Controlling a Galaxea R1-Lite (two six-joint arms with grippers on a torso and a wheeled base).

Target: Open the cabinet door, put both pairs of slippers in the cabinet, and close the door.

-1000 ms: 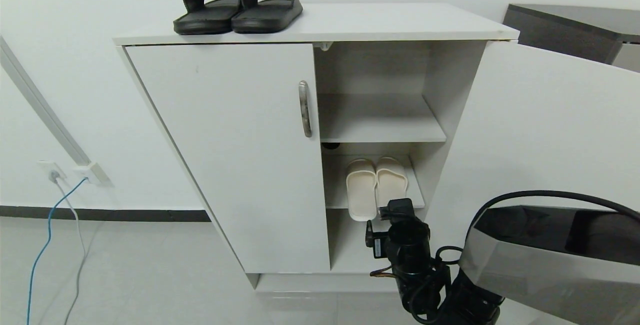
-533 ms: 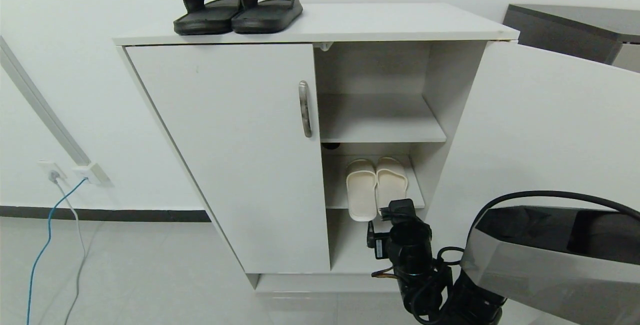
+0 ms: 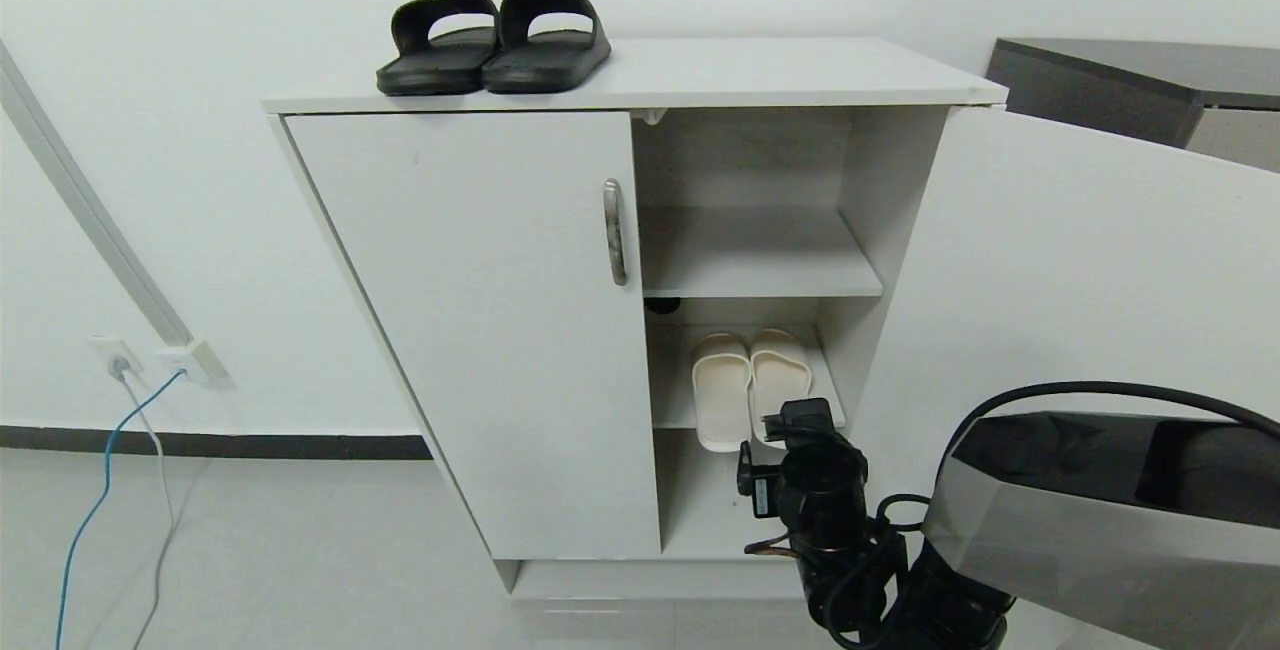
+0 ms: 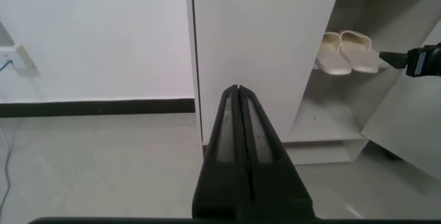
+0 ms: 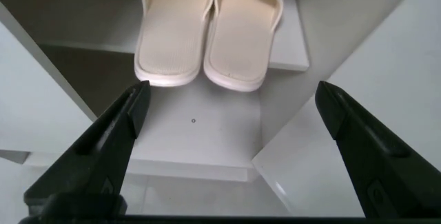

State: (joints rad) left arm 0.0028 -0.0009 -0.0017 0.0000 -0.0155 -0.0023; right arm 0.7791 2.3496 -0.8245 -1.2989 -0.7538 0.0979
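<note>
A pair of black slippers stands on top of the white cabinet, at its left end. The right door hangs wide open; the left door with its metal handle is closed. A cream pair of slippers lies on the middle shelf, heels over the shelf edge. My right gripper hovers open just in front of and below them, holding nothing. My left gripper is shut and empty, low over the floor, away from the cabinet's left door.
The upper shelf and bottom compartment hold nothing. A wall socket with blue and grey cables is low on the left wall. A dark grey unit stands behind the open door. Tiled floor spreads left of the cabinet.
The whole head picture has shifted down and shrunk a little, so the camera moved. The right gripper still sits before the cream slippers; both pairs lie where they were.
</note>
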